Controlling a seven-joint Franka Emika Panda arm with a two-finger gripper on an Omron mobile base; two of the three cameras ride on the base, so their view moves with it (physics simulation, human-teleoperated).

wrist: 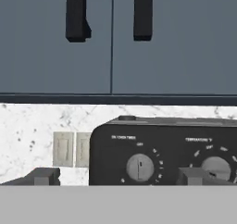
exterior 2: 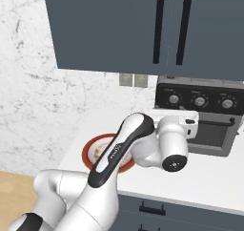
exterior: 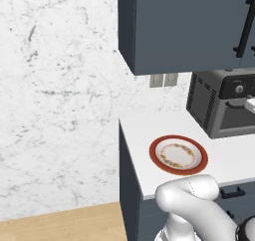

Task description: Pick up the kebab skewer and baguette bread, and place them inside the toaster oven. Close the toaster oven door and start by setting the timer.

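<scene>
While the hand [wrist: 118, 176], fingers spread, is hovering before the toaster oven [exterior 2: 199, 121], it is lined up with the timer knob, not the temperature dial.

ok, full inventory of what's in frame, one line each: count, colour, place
toaster oven: 1, dark grey, back of the counter, right of the plate
toaster oven door: 1, dark window, black handle, up against the oven front
knobs: 3, grey, black control strip
plate: 1, red rim, white centre, nothing on it, counter
counter: 1, white
wall cabinets: slate blue, black handles, above the oven
outlets: 2, grey, marble wall
gripper: 1, dark fingertips, at the oven's control strip
</scene>
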